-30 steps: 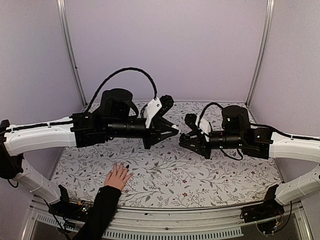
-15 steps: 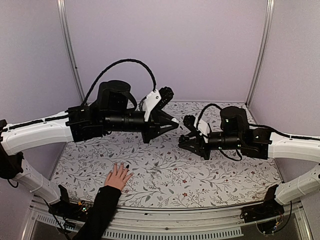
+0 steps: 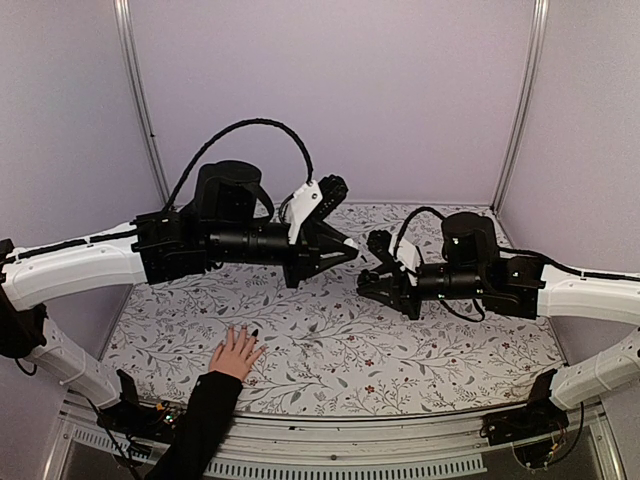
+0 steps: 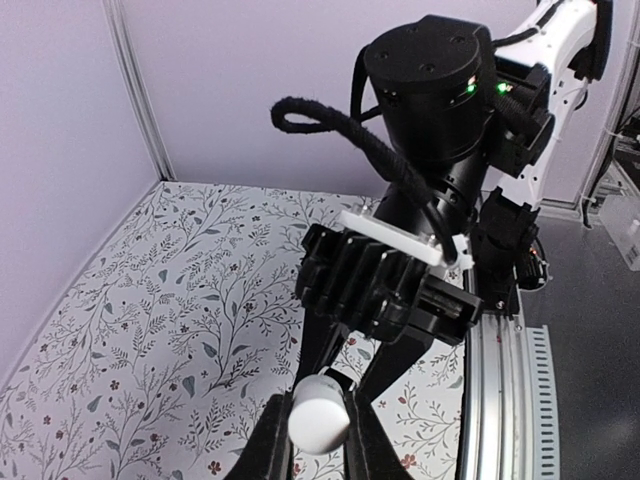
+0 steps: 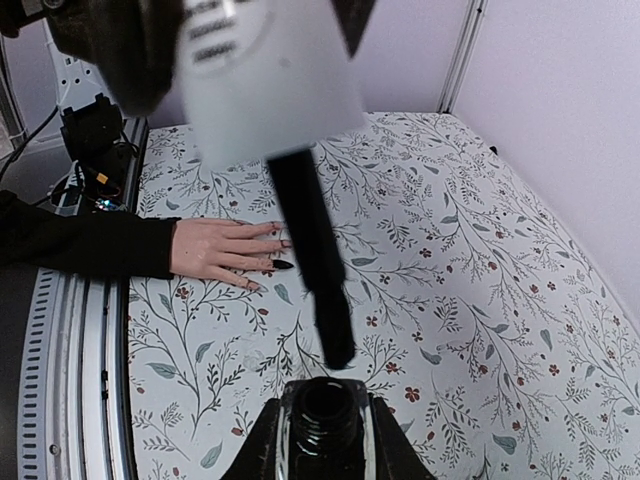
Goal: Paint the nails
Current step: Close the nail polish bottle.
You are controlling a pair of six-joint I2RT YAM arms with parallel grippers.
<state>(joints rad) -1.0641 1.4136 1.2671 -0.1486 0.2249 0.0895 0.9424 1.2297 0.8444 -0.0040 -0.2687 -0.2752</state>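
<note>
Lilac walls [image 3: 330,90], metal posts [image 3: 140,100], white floral tabletop [image 3: 340,345], hand [image 3: 236,353] lying flat

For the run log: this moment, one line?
left gripper: shut on cap | right gripper: shut on bottle | brush: above bottle mouth | hand: on table

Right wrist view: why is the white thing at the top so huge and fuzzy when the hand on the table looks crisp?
Right wrist view: the white cap hangs close to the lens, so it looms large and soft, while the distant hand is sharp. Top external view: a wide lens tilts the corner posts; light is even, no glare.
</note>
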